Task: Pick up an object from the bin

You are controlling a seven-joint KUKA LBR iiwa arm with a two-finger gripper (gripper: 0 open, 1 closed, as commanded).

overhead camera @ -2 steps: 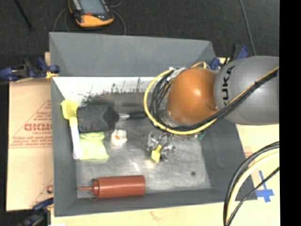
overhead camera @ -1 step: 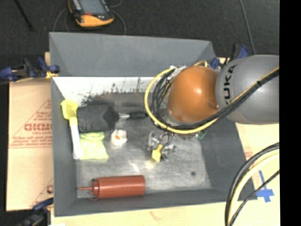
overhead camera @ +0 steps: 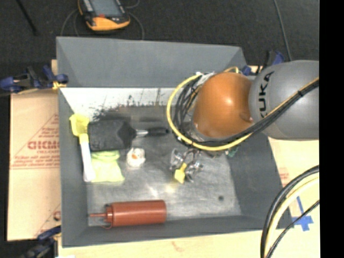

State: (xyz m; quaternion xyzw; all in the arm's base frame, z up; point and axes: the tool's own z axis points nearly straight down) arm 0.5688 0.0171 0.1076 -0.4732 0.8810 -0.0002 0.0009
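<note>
- Grey metal bin (overhead camera: 145,63), floor scuffed, with dark smudges along the foot of the far wall.
- Arm (overhead camera: 285,101) reaches in from the right. It has an orange cover (overhead camera: 220,109) on the wrist, with yellow and black cables (overhead camera: 177,98) looped round it.
- Hand (overhead camera: 184,167) is below the orange cover, low at the bin floor, right of centre.
- Hand state: cannot tell whether it is open or closed, because the metal parts bunch together under the wrist.
- Small yellow piece (overhead camera: 179,176) is right at the tip of the hand, on the near-left side. It is touching or just beside, and I cannot tell whether it is gripped.
- Small white round thing (overhead camera: 135,157) with an orange spot lies left of the hand, apart from it, on bare floor.
- Black block (overhead camera: 107,134) lies at the left, toward the far wall.
- Small dark thing (overhead camera: 156,130) lies just right of the black block.
- Yellow-green pad (overhead camera: 105,170) lies on the near side of the black block, touching it.
- White stick (overhead camera: 84,155) with a yellow head lies along the left wall, yellow end toward the far side.
- Dark red cylinder (overhead camera: 137,212) lies on its side by the near wall, thin nozzle pointing left, well apart from the hand.
</note>
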